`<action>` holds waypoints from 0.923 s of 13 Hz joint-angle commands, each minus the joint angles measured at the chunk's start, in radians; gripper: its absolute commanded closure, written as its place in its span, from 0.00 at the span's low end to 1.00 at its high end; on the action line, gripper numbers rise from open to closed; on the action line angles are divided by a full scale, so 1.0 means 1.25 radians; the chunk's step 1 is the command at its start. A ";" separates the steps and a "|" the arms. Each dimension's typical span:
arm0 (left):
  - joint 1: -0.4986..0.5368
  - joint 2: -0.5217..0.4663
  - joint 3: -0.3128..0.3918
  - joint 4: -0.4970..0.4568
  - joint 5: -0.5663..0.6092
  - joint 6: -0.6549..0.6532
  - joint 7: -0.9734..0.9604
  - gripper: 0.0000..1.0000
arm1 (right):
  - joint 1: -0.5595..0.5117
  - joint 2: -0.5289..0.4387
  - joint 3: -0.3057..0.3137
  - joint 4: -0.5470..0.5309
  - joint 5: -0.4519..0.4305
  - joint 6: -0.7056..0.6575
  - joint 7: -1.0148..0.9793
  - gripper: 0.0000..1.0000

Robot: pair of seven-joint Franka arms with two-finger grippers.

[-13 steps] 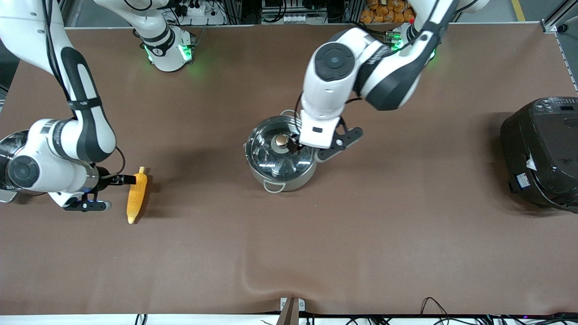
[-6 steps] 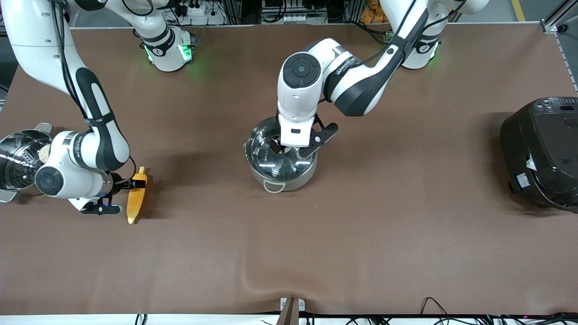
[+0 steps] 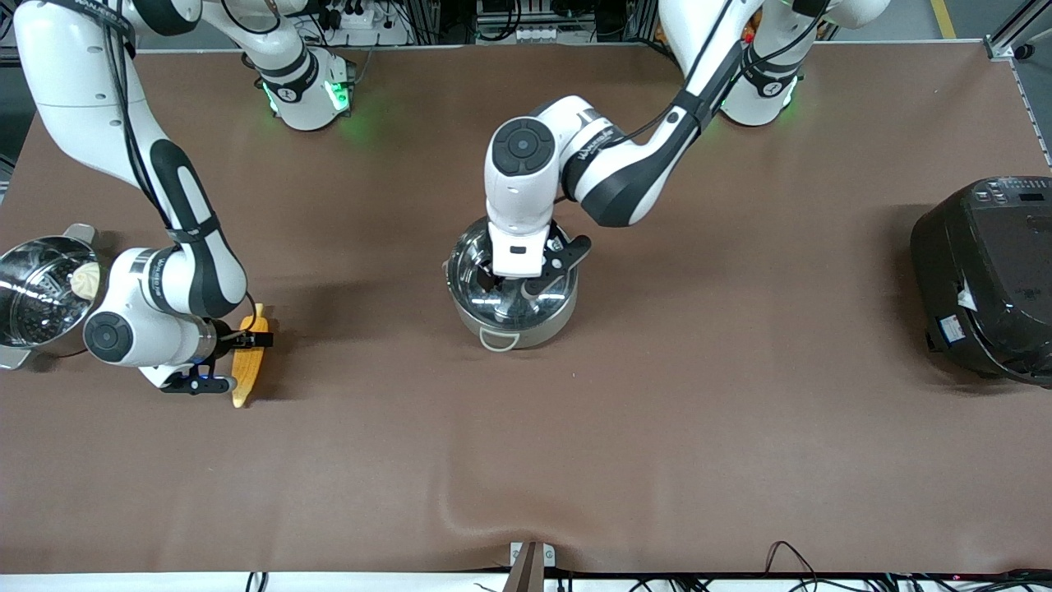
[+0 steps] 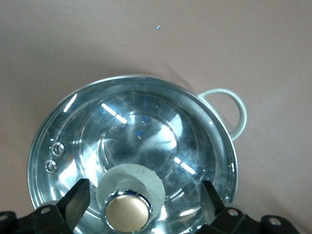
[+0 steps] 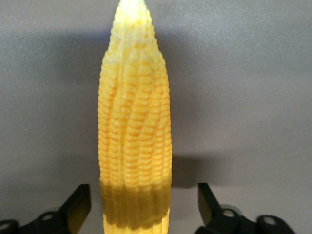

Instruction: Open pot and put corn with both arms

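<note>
The shiny steel pot (image 3: pixel 511 316) stands mid-table with its glass lid (image 3: pixel 468 259) on. My left gripper (image 3: pixel 508 284) is low over the lid and hides the knob in the front view. In the left wrist view the copper-toned knob (image 4: pixel 127 213) sits between the gripper's (image 4: pixel 144 202) open fingers (image 4: pixel 75 199), which are not touching it. The yellow corn (image 3: pixel 242 374) lies on the table toward the right arm's end. My right gripper (image 3: pixel 251 339) is down over its thick part. In the right wrist view the corn (image 5: pixel 135 131) lies between the gripper's (image 5: pixel 144 204) open fingers (image 5: pixel 79 204).
A steel steamer pot (image 3: pixel 29 316) with a white bun (image 3: pixel 85 279) stands at the table's edge beside the right arm. A large black cooker (image 3: pixel 986 275) stands at the left arm's end. One pot loop handle (image 4: pixel 229 112) shows in the left wrist view.
My left gripper has moved from beside the lid to over the knob. My right gripper has moved onto the corn, and its fingers now straddle it. The corn and pot have not moved.
</note>
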 commanded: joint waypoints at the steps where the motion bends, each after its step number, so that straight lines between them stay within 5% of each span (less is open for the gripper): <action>1: -0.024 0.017 0.015 0.019 -0.003 -0.004 -0.019 0.00 | -0.003 0.015 0.003 0.021 0.007 0.013 -0.011 1.00; 8: -0.040 0.015 0.014 0.009 0.001 -0.023 -0.016 0.04 | 0.021 -0.035 0.006 0.070 -0.005 0.000 -0.150 1.00; 12: -0.041 0.017 0.014 0.003 0.001 -0.035 -0.016 0.15 | 0.096 -0.091 0.007 0.130 -0.002 -0.143 -0.221 1.00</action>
